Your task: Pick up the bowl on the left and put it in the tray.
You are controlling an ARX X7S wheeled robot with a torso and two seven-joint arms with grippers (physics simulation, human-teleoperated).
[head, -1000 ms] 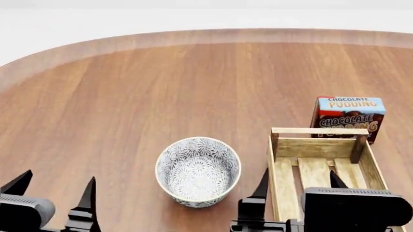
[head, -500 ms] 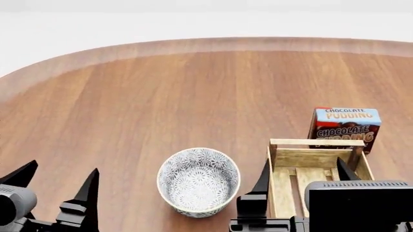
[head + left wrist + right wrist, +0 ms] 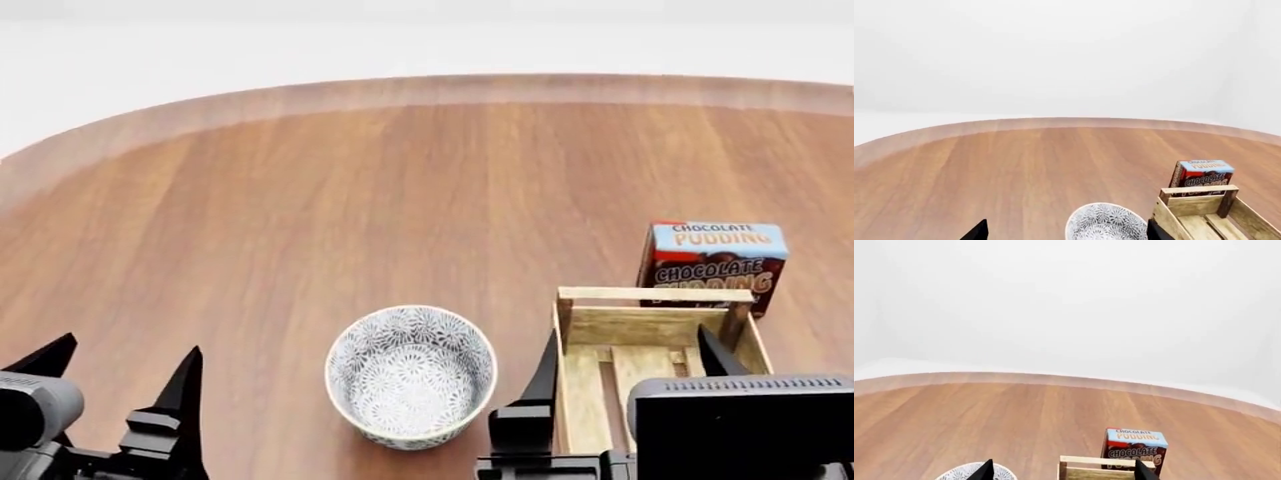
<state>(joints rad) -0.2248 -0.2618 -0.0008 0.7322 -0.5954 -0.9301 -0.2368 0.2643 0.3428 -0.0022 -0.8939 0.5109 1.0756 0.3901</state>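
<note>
The bowl (image 3: 411, 375), white with a dense dark floral pattern, stands upright on the wooden table close to the near edge. It also shows in the left wrist view (image 3: 1107, 223), and as a sliver in the right wrist view (image 3: 969, 473). Just to its right lies the light-wood tray (image 3: 654, 295) (image 3: 1197, 191) (image 3: 1097, 461), with nothing in it. My left gripper (image 3: 123, 365) (image 3: 1066, 231) is open, low at the left, apart from the bowl. My right gripper (image 3: 627, 345) (image 3: 1064, 471) is open over the tray's near part.
A chocolate pudding box (image 3: 714, 255) (image 3: 1201, 175) (image 3: 1134, 447) stands upright right behind the tray's far end bar. The round wooden table (image 3: 334, 200) stretches away to a curved far edge, with white floor beyond it.
Over the last second the bowl, tray and box have slid lower in the head view. Both grippers have stayed open at the bottom edge. Almost nothing has moved in the last half second.
</note>
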